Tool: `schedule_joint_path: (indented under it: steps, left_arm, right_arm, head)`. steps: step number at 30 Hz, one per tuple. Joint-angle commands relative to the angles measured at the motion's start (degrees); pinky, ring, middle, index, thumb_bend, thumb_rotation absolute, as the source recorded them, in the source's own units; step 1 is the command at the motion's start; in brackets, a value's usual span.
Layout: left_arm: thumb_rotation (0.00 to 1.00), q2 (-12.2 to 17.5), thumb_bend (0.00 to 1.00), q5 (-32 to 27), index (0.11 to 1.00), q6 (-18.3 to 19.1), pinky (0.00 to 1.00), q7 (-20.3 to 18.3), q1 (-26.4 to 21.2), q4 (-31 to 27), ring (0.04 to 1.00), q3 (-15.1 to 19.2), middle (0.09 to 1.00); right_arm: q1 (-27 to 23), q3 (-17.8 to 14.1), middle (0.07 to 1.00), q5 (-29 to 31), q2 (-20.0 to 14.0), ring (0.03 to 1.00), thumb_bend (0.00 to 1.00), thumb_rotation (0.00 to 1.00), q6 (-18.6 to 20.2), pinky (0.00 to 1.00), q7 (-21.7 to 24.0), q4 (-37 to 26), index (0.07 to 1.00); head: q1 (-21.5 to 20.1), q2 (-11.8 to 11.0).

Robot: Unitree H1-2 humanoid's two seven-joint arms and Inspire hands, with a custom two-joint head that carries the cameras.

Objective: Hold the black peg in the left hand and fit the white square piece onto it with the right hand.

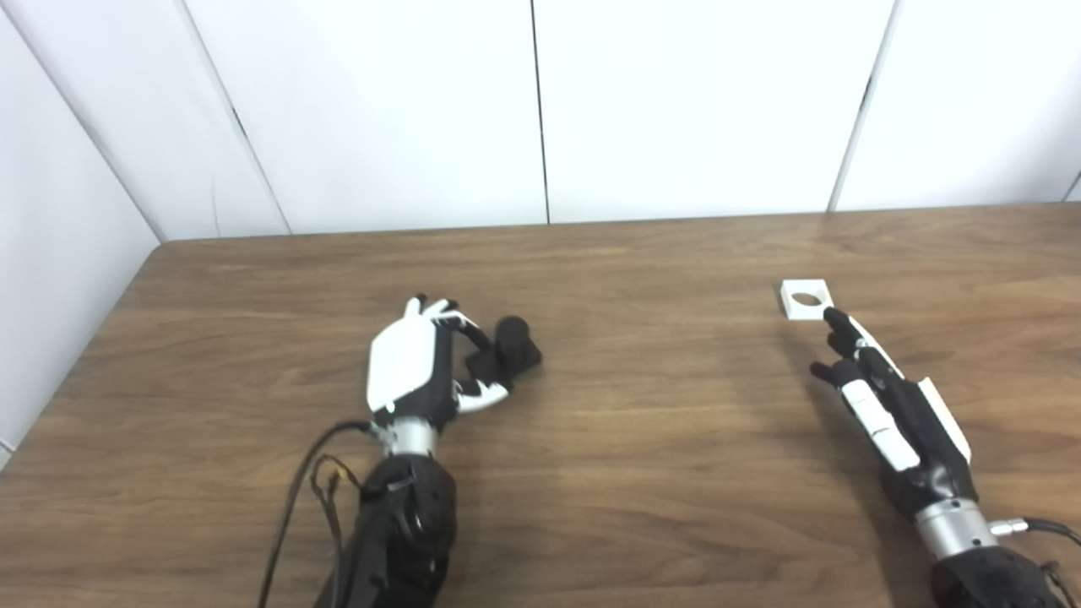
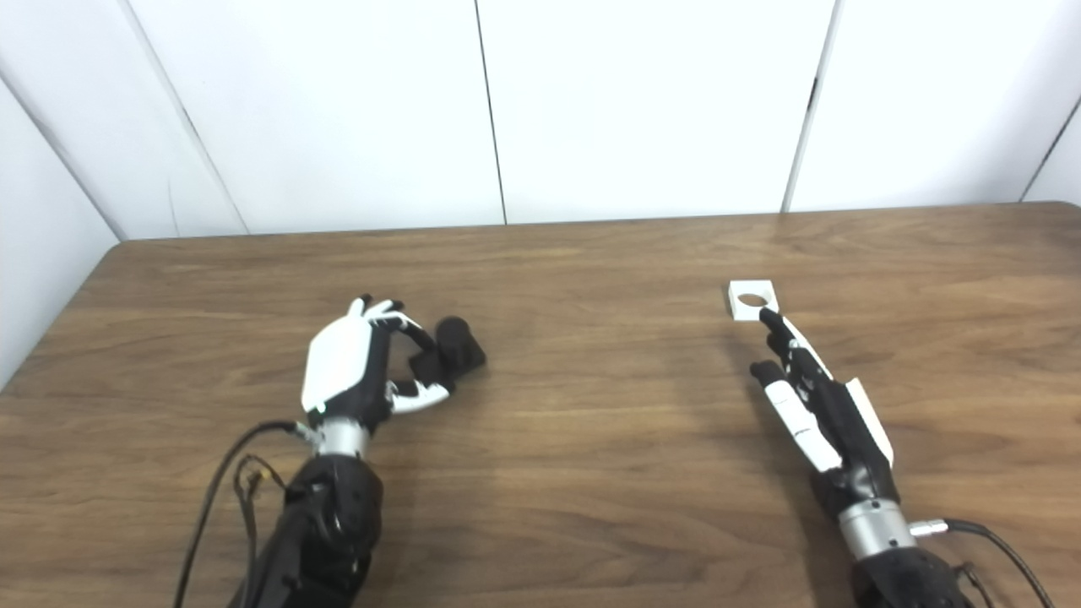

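The black peg [image 1: 510, 344], a short cylinder on a square base, is held in my left hand above the wooden table [image 1: 659, 439] left of centre. My left hand [image 1: 420, 365] lies just left of it, with fingers and thumb curled around the peg's base and touching it. The white square piece [image 1: 806, 299] with a round hole lies flat on the table at the right. My right hand [image 1: 878, 397] is open, fingers stretched out toward the piece, and its fingertips [image 1: 836, 319] point toward the piece's near right corner. It holds nothing. In the right eye view the peg [image 2: 454, 339] and the piece [image 2: 751, 299] show the same.
White wall panels [image 1: 540, 110] stand close behind the table's far edge. The table's left edge [image 1: 80, 363] runs along a white side wall. Black cables [image 1: 296, 490] hang beside my left forearm.
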Motion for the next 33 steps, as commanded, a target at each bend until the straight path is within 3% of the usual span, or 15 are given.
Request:
schedule_joint_path:
  steps: [1, 16, 33]
  left_arm:
    - [0.07, 0.3, 0.51, 1.9, 0.488, -0.1, 0.86, -2.1, 0.3, -3.0, 0.986, -1.5, 0.884]
    - [0.07, 0.4, 0.51, 5.2, 0.49, -3.4, 0.9, -7.8, 3.5, -10.8, 0.993, -6.6, 0.892]
    - [0.07, -0.1, 0.51, 6.4, 0.489, -8.5, 0.88, -10.9, 6.1, -13.9, 0.981, -10.3, 0.89]
  right_arm:
    - [0.8, 0.5, 0.983, -0.1, 0.5, 0.991, 0.61, 0.76, -0.4, 0.89, 0.3, 0.6, 0.934]
    - [0.9, 1.3, 0.98, -1.3, 1.2, 0.979, 0.61, 0.78, 0.7, 0.86, 0.0, -0.1, 0.934]
    - [1.4, 1.9, 0.983, -3.5, 3.0, 0.989, 0.6, 0.79, 1.8, 0.9, -0.8, -1.9, 0.936]
  head:
    - [-0.2, 0.0]
    - [-1.5, 0.0]
    - [-6.2, -0.4]
